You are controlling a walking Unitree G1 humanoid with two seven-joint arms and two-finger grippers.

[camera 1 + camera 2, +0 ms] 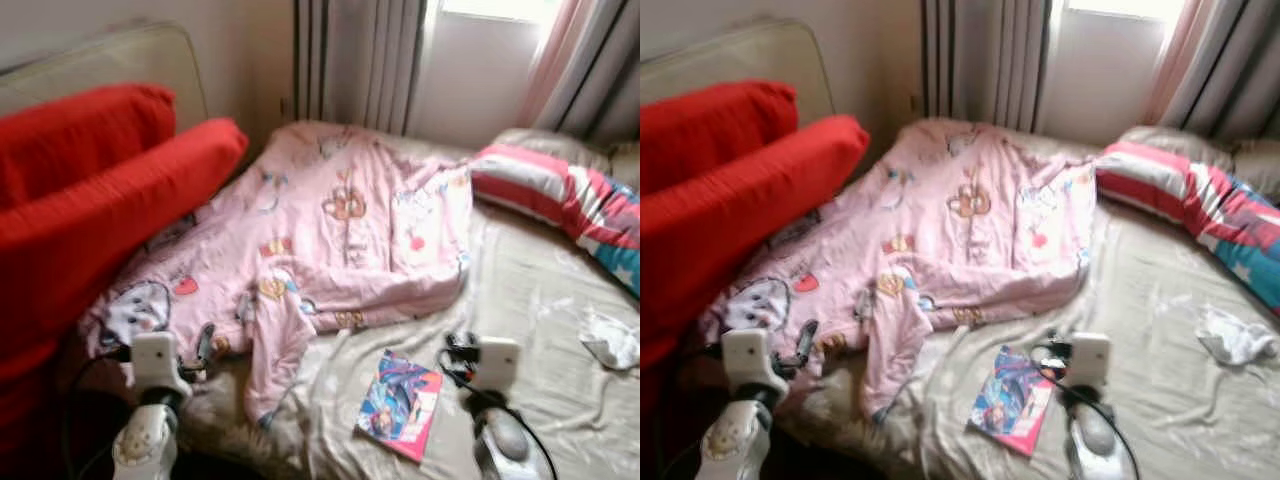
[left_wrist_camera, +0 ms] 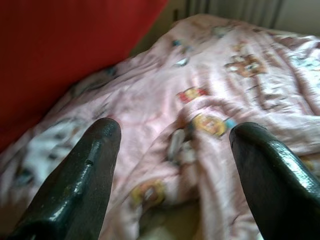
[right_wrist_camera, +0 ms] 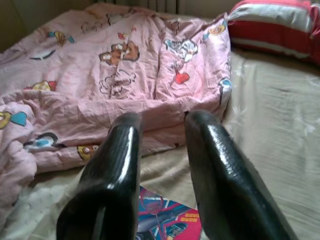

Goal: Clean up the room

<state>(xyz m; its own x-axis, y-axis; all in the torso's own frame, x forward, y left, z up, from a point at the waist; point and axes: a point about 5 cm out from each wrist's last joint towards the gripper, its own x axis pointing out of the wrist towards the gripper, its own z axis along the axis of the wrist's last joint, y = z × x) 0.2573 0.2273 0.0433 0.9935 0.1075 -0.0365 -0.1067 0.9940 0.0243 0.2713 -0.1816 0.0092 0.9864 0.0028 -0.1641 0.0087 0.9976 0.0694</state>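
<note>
At the far left you saw two red cushions leaning against a pale headboard, their lower edge touching the pink quilt.

Your left gripper hovered over the near left corner of the bed, above the rumpled near edge of the quilt; its two black fingers stood spread wide apart, holding nothing.

The quilt, printed with cartoon figures and hearts, lay crumpled across the left and middle of the beige sheet, one fold trailing toward the near edge.

Just right of that fold, a colourful magazine lay flat on the sheet, near the bed's near edge.

Your right gripper hung just beside and right of the magazine, pointing toward the quilt's near hem; its fingers were parted by a narrow gap, with nothing between them.

At the far right, a red, white and blue striped pillow lay by the curtains, and a small crumpled white cloth rested on the sheet, well apart from the magazine.
</note>
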